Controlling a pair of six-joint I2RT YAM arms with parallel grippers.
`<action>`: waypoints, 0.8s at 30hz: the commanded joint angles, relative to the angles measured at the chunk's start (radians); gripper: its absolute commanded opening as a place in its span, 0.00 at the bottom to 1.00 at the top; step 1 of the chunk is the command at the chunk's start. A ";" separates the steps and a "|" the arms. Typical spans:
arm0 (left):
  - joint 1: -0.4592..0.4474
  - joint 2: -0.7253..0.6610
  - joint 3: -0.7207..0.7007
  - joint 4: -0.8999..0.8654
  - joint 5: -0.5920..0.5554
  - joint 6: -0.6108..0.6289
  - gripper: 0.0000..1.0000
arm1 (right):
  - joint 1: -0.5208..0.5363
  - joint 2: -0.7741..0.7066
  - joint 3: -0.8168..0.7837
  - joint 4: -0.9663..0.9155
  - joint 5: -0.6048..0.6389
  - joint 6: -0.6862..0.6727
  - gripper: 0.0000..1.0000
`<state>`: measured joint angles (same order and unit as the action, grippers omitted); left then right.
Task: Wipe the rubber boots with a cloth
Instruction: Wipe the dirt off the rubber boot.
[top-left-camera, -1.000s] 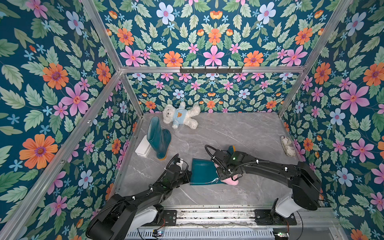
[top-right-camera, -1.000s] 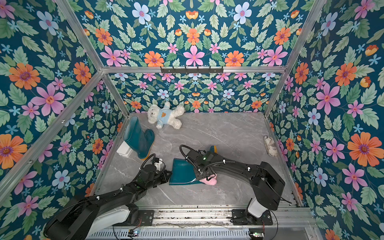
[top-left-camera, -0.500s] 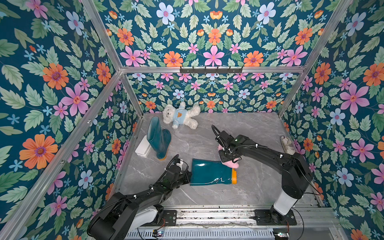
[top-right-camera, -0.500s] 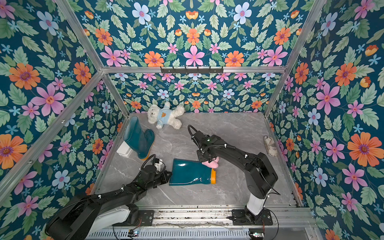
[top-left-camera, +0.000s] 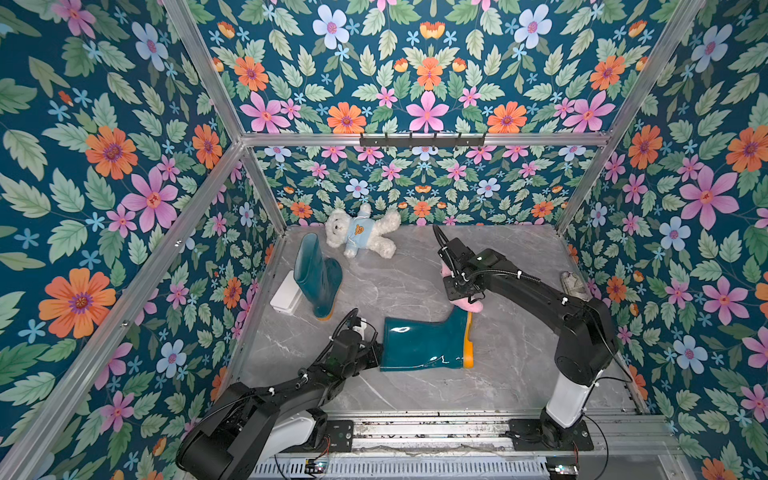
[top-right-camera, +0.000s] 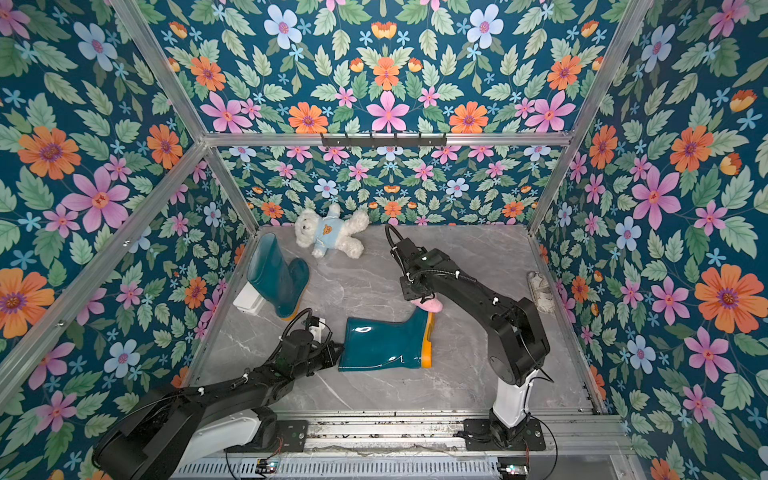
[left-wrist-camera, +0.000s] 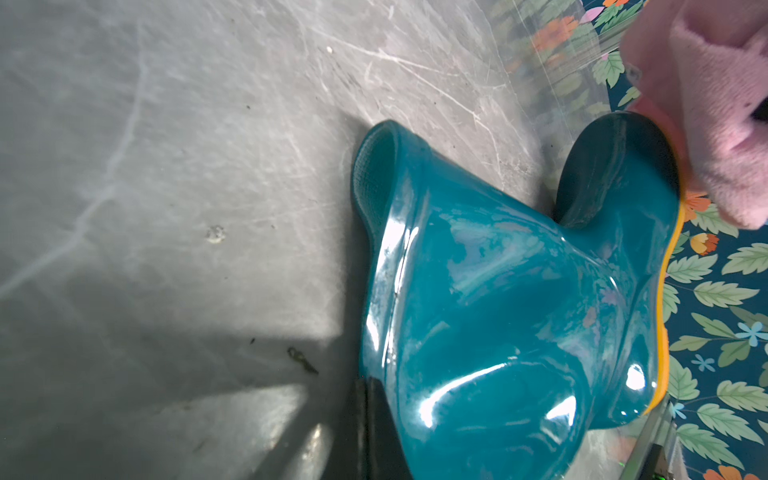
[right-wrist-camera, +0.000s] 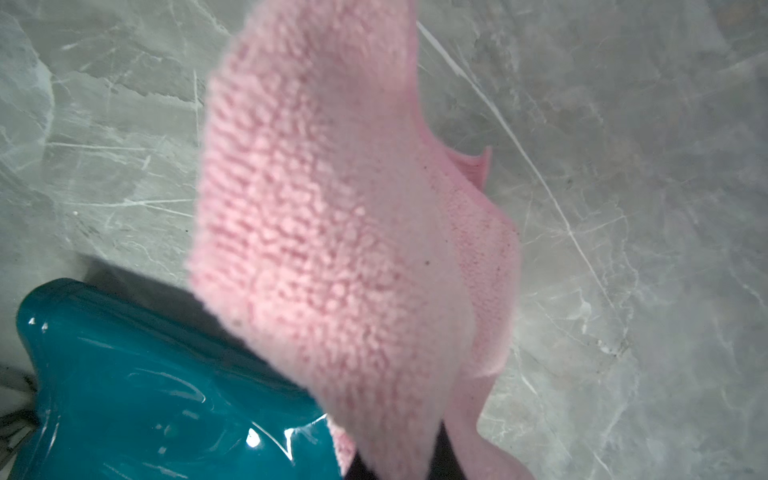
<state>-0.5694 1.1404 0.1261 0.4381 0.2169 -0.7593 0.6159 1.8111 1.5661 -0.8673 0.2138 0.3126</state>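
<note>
One teal rubber boot (top-left-camera: 424, 343) (top-right-camera: 382, 345) lies on its side on the grey floor, its orange sole to the right. My left gripper (top-left-camera: 374, 351) is shut on the rim of its shaft. One dark finger (left-wrist-camera: 370, 428) shows along the glossy boot (left-wrist-camera: 519, 311). The other rubber boot (top-left-camera: 318, 278) (top-right-camera: 276, 276) stands upright at the back left. My right gripper (top-left-camera: 461, 297) (right-wrist-camera: 415, 465) is shut on a pink cloth (top-left-camera: 471, 305) (top-right-camera: 428, 305) (right-wrist-camera: 332, 228). The cloth (left-wrist-camera: 715, 104) hangs at the lying boot's toe (right-wrist-camera: 145, 395).
A white teddy bear (top-left-camera: 361, 232) in a blue shirt lies at the back wall. A white box (top-left-camera: 286, 293) sits beside the standing boot. A small grey-white object (top-left-camera: 575, 284) lies at the right wall. Floral walls enclose the floor, with a hook rail (top-left-camera: 422, 139) above.
My right gripper has lifted the pink cloth off the lying boot's side and carried it back to the toe end. The left gripper and the boot have stayed put.
</note>
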 joint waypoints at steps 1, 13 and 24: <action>0.004 0.002 0.001 -0.047 -0.028 0.002 0.00 | 0.001 0.009 -0.009 -0.035 0.002 -0.008 0.00; 0.005 0.037 0.010 -0.022 -0.018 -0.003 0.00 | 0.073 -0.054 -0.202 0.027 -0.105 0.069 0.00; 0.005 0.049 0.017 -0.015 -0.018 -0.005 0.00 | 0.168 -0.123 -0.385 0.113 -0.215 0.202 0.00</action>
<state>-0.5671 1.1866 0.1379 0.4564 0.2218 -0.7601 0.7616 1.7138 1.2320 -0.7353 0.0792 0.4419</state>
